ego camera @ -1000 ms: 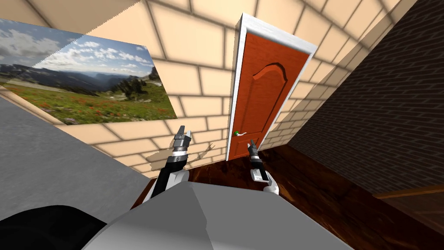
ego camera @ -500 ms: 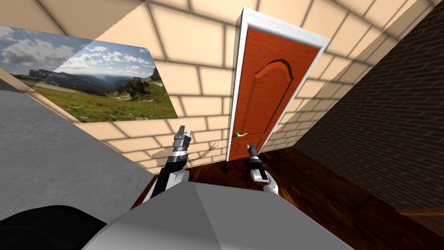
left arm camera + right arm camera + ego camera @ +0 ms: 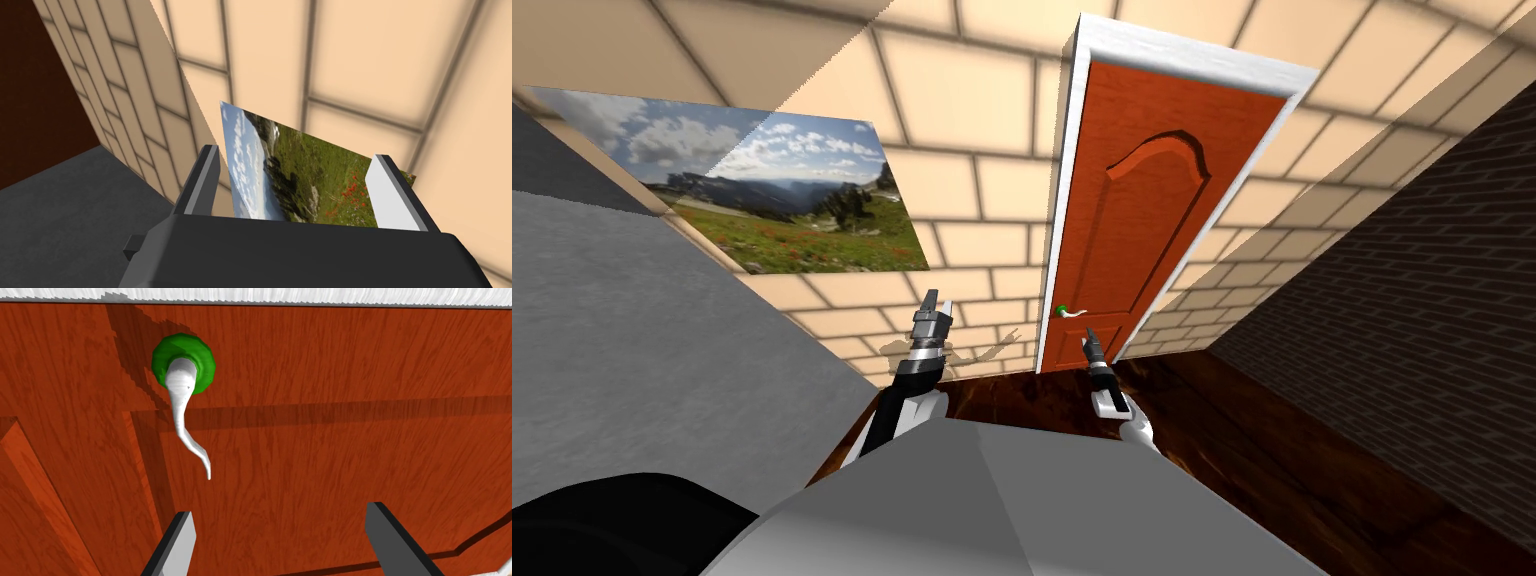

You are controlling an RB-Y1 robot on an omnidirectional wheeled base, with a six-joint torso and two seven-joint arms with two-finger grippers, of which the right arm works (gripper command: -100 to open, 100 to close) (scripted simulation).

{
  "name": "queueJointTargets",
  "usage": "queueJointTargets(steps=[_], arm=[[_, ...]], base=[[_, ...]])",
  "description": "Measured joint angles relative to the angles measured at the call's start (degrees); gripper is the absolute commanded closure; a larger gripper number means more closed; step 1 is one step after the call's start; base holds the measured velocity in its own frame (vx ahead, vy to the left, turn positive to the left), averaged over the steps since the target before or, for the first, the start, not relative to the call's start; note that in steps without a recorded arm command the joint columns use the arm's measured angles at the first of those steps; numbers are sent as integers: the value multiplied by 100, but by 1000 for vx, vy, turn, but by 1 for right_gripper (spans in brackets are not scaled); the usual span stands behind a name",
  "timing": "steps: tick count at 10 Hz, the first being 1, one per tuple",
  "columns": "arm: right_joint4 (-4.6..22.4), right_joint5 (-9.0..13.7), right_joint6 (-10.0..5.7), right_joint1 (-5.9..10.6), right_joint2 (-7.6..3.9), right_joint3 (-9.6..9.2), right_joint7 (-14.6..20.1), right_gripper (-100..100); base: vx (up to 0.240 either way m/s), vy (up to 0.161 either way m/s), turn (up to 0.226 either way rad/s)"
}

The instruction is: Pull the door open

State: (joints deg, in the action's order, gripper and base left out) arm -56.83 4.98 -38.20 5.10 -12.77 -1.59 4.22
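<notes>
left arm (image 3: 895,408): reaching forward, forearm angled upward
left gripper (image 3: 938,302): pointing up and ahead, fingers (image 3: 392,195) standing well apart
right arm (image 3: 1114,402): reaching forward
right gripper (image 3: 1090,335): pointing ahead, fingers (image 3: 182,543) spread wide

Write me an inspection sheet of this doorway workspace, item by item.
Surface: dark wooden floor.
Job's things: red-brown door shut in its white frame; white lever handle on a green rosette.
Clutter: nothing seen.
Grippers: right gripper open, facing the door, short of the handle; left gripper open, empty, raised left of the door.
Cables: nothing seen.
Surroundings: tan block wall with a landscape picture; dark brick wall to the right; grey surface to the left.
</notes>
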Motion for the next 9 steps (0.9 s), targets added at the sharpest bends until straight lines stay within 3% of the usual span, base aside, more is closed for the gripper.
queueJointTargets(steps=[5, 9], arm=[[846, -17, -46, 373, -108, -35, 102, -100], [1319, -28, -86, 535, -185, -62, 171, -100]], base=[[19, -89, 188], [6, -61, 111]])
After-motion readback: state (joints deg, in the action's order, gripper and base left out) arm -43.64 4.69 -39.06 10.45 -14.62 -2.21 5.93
